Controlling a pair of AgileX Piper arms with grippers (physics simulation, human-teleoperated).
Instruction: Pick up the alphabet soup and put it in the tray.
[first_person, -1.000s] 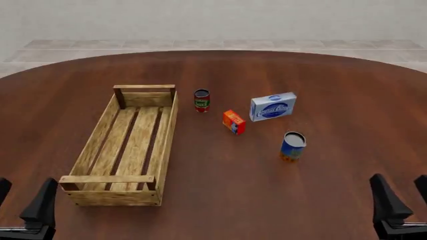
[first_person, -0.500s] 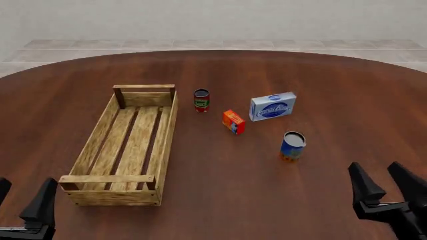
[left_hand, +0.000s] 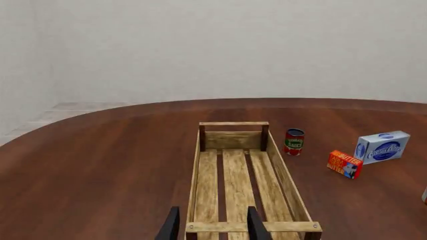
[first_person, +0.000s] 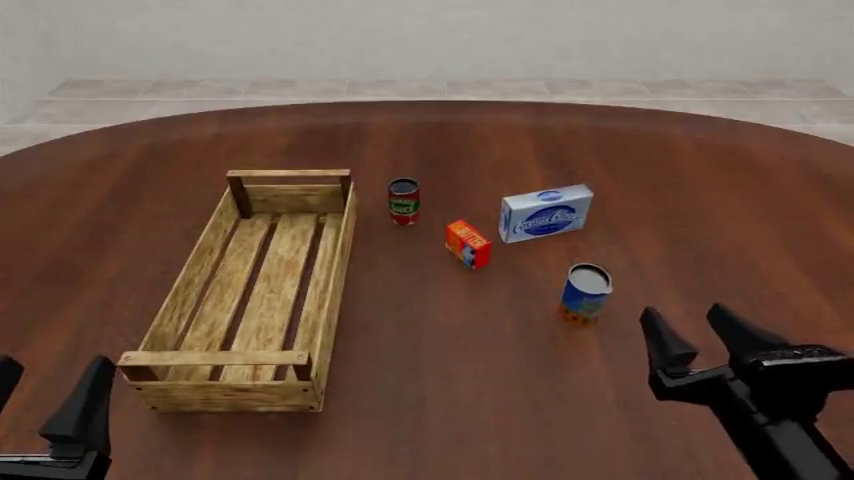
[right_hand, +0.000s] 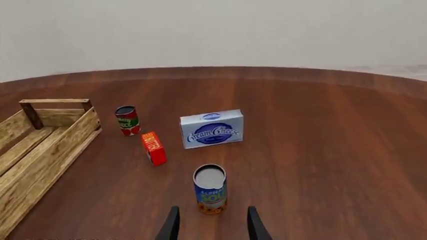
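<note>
The alphabet soup (first_person: 586, 291), a small can with a blue label, an orange bottom band and a pale top, stands upright on the table right of centre. In the right wrist view it (right_hand: 210, 189) stands just ahead of the fingers. My right gripper (first_person: 697, 338) is open and empty, a little nearer than the can and to its right. The tray (first_person: 254, 285), a long light-wood slatted crate, lies on the left and is empty; it also shows in the left wrist view (left_hand: 239, 180). My left gripper (first_person: 47, 395) is open and empty at the near left corner.
A red-and-green can (first_person: 403, 200) stands right of the tray's far end. An orange box (first_person: 467, 244) and a blue-and-white cream cheese box (first_person: 546, 212) stand between it and the soup. The round dark-wood table (first_person: 441, 380) spreads around them.
My right gripper has moved forward and left from the near right corner toward the soup can. The left gripper and all objects have stayed still.
</note>
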